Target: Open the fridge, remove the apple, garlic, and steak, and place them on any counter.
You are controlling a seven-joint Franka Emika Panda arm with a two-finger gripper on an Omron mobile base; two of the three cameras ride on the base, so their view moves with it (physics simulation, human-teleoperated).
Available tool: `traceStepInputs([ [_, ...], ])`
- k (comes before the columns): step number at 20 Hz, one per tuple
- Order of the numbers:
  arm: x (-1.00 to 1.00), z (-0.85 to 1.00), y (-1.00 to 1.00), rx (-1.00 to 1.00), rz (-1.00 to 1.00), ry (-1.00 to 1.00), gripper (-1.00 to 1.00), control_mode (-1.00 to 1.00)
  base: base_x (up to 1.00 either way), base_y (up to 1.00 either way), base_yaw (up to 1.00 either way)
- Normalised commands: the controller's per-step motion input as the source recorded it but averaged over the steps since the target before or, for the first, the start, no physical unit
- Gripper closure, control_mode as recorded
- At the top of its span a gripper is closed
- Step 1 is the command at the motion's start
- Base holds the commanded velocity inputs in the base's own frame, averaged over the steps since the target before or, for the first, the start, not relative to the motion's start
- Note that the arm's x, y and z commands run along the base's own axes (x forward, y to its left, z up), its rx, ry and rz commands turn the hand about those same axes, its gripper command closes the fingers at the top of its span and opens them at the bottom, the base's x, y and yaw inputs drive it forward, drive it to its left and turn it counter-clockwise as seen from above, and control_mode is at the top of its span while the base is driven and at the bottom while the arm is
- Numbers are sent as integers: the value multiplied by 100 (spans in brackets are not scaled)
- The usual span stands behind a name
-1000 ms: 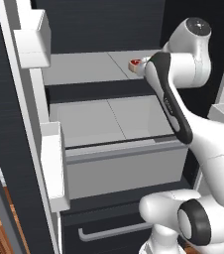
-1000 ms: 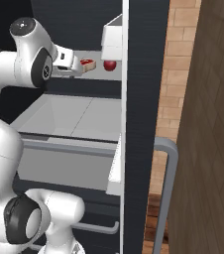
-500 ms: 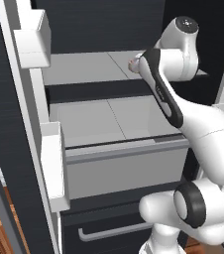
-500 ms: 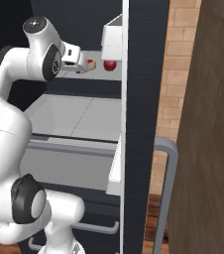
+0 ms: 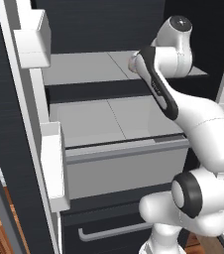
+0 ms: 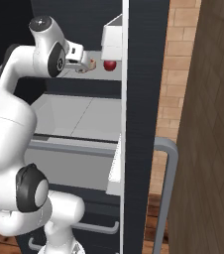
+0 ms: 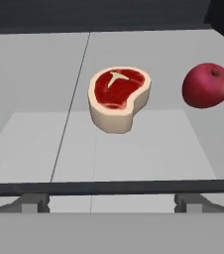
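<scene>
The fridge [image 5: 15, 149] stands open, with its doors swung out to both sides. On its upper grey shelf [image 5: 84, 67] lies the steak [image 7: 118, 96], a flat red slab with a cream rim. The round red apple [image 7: 206, 85] sits just to its right, and is also seen beside the door bin [image 6: 110, 65]. My gripper [image 7: 111, 202] is open and level with the shelf, a short way in front of the steak, with nothing between its fingers. From the right base view the gripper [image 6: 85, 64] hovers left of the apple. The garlic and the counter are out of view.
Below the shelf, a wide grey crisper drawer [image 5: 124, 149] juts forward. White bins hang on the left door [image 5: 52, 163] and on the right door [image 6: 115, 37]. A brick wall [image 6: 183, 74] and a wooden panel [image 6: 213, 149] stand to the right.
The arm has risen and reached further in over the shelf, bringing the gripper closer to the steak and apple. The steak is now hidden behind the arm in the left base view.
</scene>
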Motion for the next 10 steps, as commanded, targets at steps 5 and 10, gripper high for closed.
traceStepInputs([
  [5, 21, -7, 0, 0, -4, 0, -100, -100, 0, 0, 0],
  [10, 30, 0, 0, 0, -7, 0, -100, -100, 0, 0, 0],
])
